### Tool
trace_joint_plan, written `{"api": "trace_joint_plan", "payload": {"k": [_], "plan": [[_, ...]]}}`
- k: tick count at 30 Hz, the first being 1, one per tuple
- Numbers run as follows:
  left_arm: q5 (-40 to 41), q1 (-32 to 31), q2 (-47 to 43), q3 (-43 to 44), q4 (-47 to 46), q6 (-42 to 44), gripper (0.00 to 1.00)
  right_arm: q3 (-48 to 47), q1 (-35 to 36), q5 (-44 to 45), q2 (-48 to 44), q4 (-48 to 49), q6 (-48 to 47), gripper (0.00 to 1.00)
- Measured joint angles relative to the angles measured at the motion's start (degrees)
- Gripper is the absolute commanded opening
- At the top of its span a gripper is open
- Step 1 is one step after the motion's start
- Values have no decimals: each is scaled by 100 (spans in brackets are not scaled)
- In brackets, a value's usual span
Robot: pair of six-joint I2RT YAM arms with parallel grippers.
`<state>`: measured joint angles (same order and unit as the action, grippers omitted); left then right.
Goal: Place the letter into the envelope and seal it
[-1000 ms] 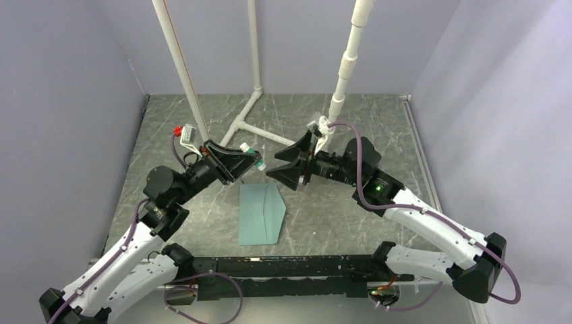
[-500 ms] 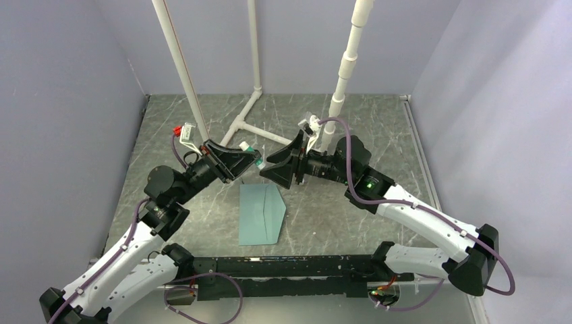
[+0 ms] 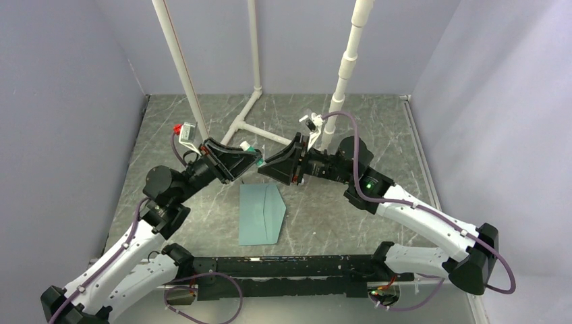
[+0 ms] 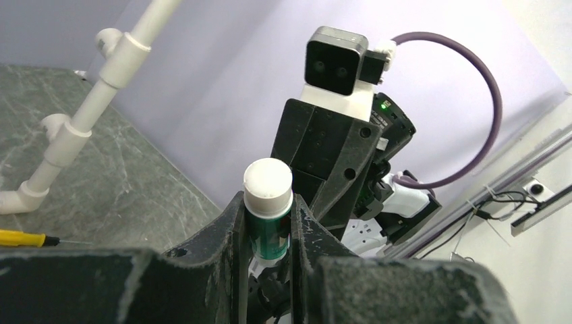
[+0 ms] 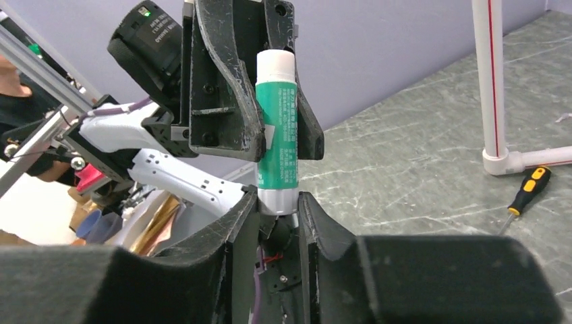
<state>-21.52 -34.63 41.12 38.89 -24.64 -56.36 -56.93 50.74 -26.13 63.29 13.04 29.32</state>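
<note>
Your left gripper (image 4: 268, 209) is clamped on a green glue stick (image 5: 278, 128), holding it up off the desk (image 3: 317, 216). The envelope (image 3: 260, 214) lies flat on the desk below, between the arms, its triangular flap pointing right. Your right gripper (image 5: 278, 206) brackets the stick's white end closely; you cannot tell whether it presses.
</note>
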Motion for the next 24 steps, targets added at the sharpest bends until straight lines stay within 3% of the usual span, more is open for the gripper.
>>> {"api": "trace_joint_plan", "payload": {"k": [3, 8, 21, 22, 24], "plan": [[-201, 24, 107, 0, -260, 13, 3, 0, 7, -17, -2, 109, 313, 21], [-476, 72, 214, 15, -658, 20, 2, 28, -4, -127, -7, 328, 883, 1], [-1781, 31, 11, 46, -1709, 1034, 2, 855, 79, -675, -39, 2796, 3757, 0], [-1864, 28, -48, 66, -1738, 1152, 3, 855, 83, -702, -39, 2935, 3906, 3], [-1980, 22, -136, 109, -1718, 1377, 3, 855, 83, -737, -42, 3180, 4105, 40]]}}
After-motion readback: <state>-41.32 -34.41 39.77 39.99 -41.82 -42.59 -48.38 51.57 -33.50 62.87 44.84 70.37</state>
